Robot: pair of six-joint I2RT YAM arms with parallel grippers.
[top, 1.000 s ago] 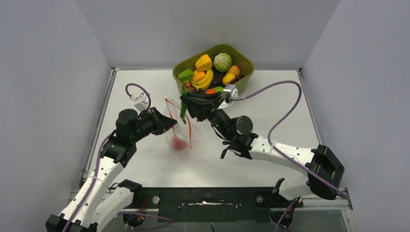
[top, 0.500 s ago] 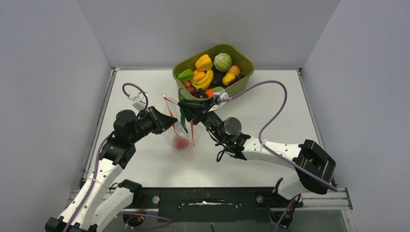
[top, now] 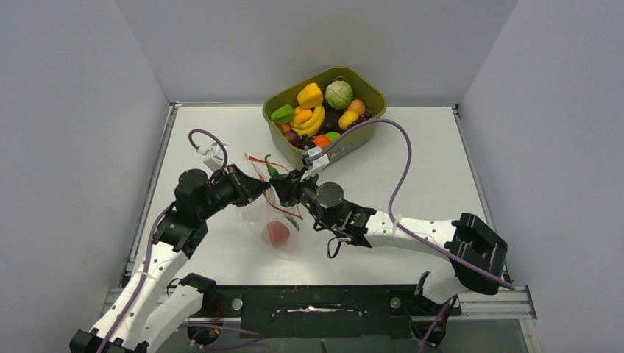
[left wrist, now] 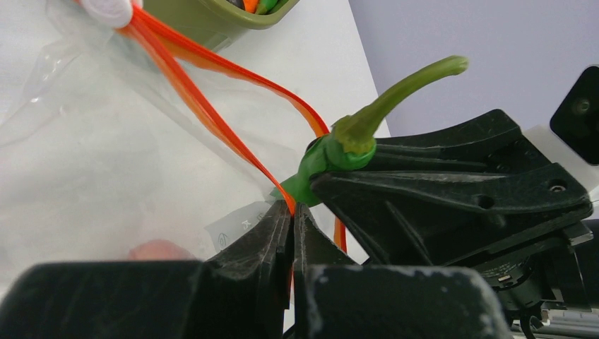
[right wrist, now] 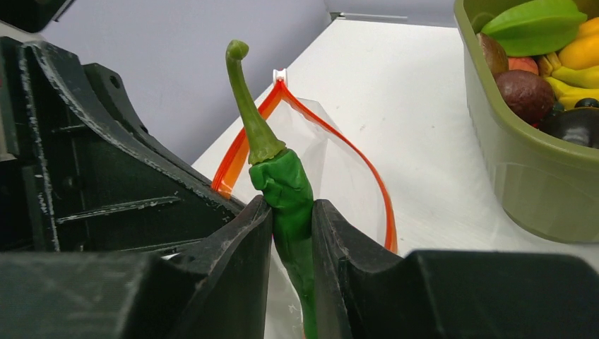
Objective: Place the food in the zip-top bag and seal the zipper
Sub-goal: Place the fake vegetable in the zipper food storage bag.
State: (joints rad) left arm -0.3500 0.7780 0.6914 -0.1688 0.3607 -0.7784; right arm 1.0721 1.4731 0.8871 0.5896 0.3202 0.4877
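As right gripper (right wrist: 291, 203) pinches, pod (right wrist: 282, 180) tilted, stem-up

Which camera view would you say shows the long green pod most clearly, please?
The right wrist view: the green pod fills the middle, stem up, clamped between the right gripper's fingers. The left wrist view shows only its stem and top; the top view, a small sliver.

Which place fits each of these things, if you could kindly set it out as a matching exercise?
Things:
1. green pod
2. red fruit
3. cabbage
4. orange strip

Places:
A. in the tub
B. pinched by the left pincer
C. inside the bag
D. clamped in the right pincer

Pairs: 1-D, 2-C, 3-A, 4-B
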